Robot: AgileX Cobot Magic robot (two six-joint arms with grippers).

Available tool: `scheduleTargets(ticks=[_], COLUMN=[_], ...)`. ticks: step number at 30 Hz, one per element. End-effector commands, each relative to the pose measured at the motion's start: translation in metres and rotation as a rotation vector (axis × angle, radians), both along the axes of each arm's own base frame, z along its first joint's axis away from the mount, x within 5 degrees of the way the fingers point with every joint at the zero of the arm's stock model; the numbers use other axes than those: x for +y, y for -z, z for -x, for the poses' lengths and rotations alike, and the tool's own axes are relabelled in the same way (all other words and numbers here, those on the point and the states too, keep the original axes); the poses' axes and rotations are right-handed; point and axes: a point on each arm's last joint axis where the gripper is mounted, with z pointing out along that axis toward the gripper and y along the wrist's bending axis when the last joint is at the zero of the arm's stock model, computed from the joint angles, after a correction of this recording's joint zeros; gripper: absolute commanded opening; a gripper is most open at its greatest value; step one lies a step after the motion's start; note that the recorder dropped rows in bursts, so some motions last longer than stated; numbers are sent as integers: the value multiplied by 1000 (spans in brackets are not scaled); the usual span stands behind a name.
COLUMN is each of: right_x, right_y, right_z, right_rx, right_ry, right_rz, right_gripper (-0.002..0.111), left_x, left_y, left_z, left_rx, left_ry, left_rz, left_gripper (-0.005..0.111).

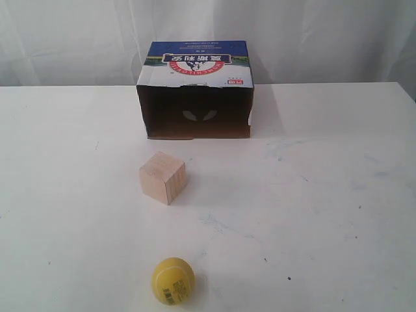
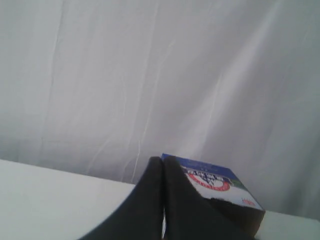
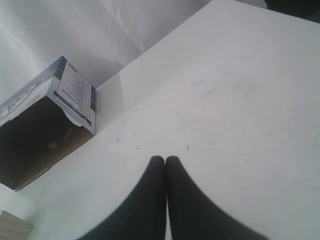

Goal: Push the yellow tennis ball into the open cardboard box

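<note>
The yellow tennis ball (image 1: 173,280) lies near the front edge of the white table, dark lettering facing the camera. The open cardboard box (image 1: 196,91) stands at the back centre, its dark opening facing the ball; it also shows as the box (image 2: 220,182) and the box (image 3: 45,125). Neither arm appears in the exterior view. My left gripper (image 2: 163,159) is shut, its black fingers pressed together with nothing between them, pointing toward the box. My right gripper (image 3: 165,159) is shut and empty, above bare table. The ball is out of both wrist views.
A pale wooden cube (image 1: 163,177) sits between ball and box, slightly left of the ball's line; its corner (image 3: 12,227) shows in the right wrist view. White curtain (image 1: 312,39) hangs behind the table (image 1: 325,195).
</note>
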Motion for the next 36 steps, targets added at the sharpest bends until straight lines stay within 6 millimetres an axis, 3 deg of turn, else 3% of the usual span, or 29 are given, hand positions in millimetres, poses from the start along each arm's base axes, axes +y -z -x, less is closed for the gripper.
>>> scheduleTargets(ticks=[1,8,15,20,27,32,36], right_x=[0,-1,-8,-10,-9,-4,-3], right_y=[0,-3,-40,-55,-56,-94,-131], right_z=[0,-1,0,4,4,9,-7], right_rx=[-6,-46,-458,-622,-610,-538,-344], right_ry=[7,16,94,120,103,46,-26], right_rz=[2,6,-1,6,-170,62,231], right_gripper=[0,0,0,0,0,0,0], left_x=[-1,-2,-4,-2,-2,-3,-4], left_y=[3,2,-5,-11,-8,-2,-2], left_z=[-3,-5,-2,2,1,-5,-12], left_rx=[70,73,45,39,84,176,288], left_ry=[32,62,83,56,42,49,66], left_rz=[-15,24,61,2,-37,-75,-79], left_gripper=[0,0,0,0,0,0,0])
